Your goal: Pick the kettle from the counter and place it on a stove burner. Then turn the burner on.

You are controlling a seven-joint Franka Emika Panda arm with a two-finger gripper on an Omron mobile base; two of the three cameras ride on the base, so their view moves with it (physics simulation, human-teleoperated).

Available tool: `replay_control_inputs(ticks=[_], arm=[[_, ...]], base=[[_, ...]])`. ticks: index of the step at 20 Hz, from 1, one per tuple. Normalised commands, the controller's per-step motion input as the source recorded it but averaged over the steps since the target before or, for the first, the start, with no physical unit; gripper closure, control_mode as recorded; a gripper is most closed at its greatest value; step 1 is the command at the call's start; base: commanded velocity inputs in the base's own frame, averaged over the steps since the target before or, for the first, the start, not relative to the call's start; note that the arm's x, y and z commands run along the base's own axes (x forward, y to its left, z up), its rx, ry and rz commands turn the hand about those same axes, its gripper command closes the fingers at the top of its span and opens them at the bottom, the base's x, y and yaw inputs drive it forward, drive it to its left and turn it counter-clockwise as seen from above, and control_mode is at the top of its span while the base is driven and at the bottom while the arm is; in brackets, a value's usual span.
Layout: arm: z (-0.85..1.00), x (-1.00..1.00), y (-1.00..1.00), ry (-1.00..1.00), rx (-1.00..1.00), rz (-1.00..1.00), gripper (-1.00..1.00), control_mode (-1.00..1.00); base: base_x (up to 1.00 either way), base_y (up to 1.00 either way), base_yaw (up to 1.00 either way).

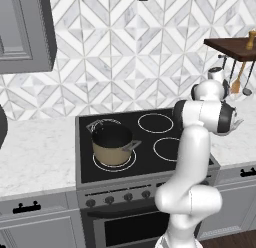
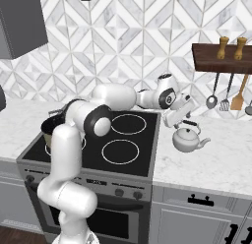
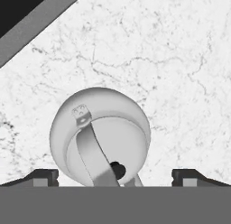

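Observation:
The kettle point(image 2: 188, 138) stands upright on the counter point(image 2: 224, 162), just right of the stove, with its spout pointing right. My gripper point(image 2: 181, 118) hangs directly above it and is open. In the hand view the kettle point(image 3: 100, 128) lies below me with its handle arching toward the camera. My gripper point(image 3: 115, 178) straddles it, the fingertips point(image 3: 43, 177) wide apart and touching nothing. The nearest stove burner point(image 2: 119, 152) is a bare white ring, and so is the one behind it point(image 2: 129, 124).
A tan pot point(image 1: 112, 142) sits on the front left burner. The knobs point(image 1: 118, 197) line the stove front. A wooden shelf point(image 2: 221, 58) with hanging utensils point(image 2: 229, 95) is on the wall behind the kettle. The black cooktop corner point(image 3: 18, 11) shows in the hand view.

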Motion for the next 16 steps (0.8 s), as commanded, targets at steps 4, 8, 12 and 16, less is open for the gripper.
replay_control_inputs(ticks=[4, 8, 12, 16], arm=[[-0.05, 0.00, -0.07, 0.02, -0.03, 0.12, -1.00, -1.00], [-0.01, 0.00, 0.00, 0.00, -0.02, 0.06, 1.00, -1.00], [0.00, 0.00, 0.00, 0.00, 0.00, 0.00, 1.00, -1.00], [0.00, 0.00, 0.00, 0.00, 0.00, 0.00, 1.00, -1.00]], base=[[0.00, 0.00, 0.00], [0.00, 0.00, 0.00], [0.00, 0.00, 0.00], [0.00, 0.00, 0.00]])
